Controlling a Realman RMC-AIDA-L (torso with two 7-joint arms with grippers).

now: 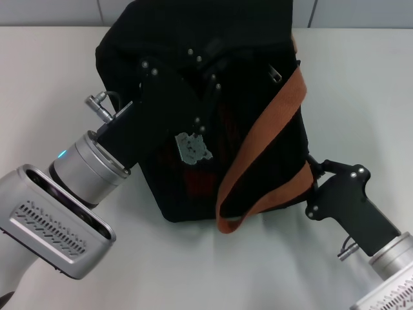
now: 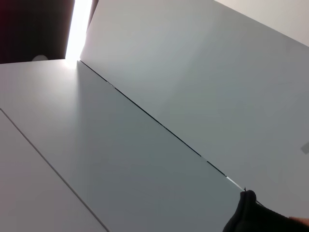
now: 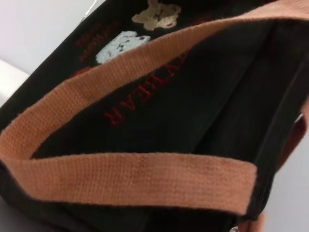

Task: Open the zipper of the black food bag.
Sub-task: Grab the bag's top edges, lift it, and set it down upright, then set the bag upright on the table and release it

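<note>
1. Left gripper (image 1: 193, 71) lay over the bag (image 1: 174, 194) top; I couldn't tell its finger state.
2. Right gripper (image 1: 312, 169) touched the bag's right side near the strap (image 1: 258, 155); fingers shut.
3. Bag sat mid-table (image 1: 361, 84); zipper pull (image 1: 275, 74) near its far right edge.
4. Judged: bracing/approach step; next the right gripper lets go.
5. Count: one bag, one pull, two bears (image 3: 157, 14) seen.

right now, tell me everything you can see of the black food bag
The black food bag is a boxy tote of dark fabric lying on the white table. Orange-brown webbing straps drape across it and loop off its near edge. Its face carries small cartoon bear pictures and red lettering. A small silver pull tab shows near its far right corner. The left gripper reaches over its top, hiding part of it; the right gripper sits against its near right side.
</note>
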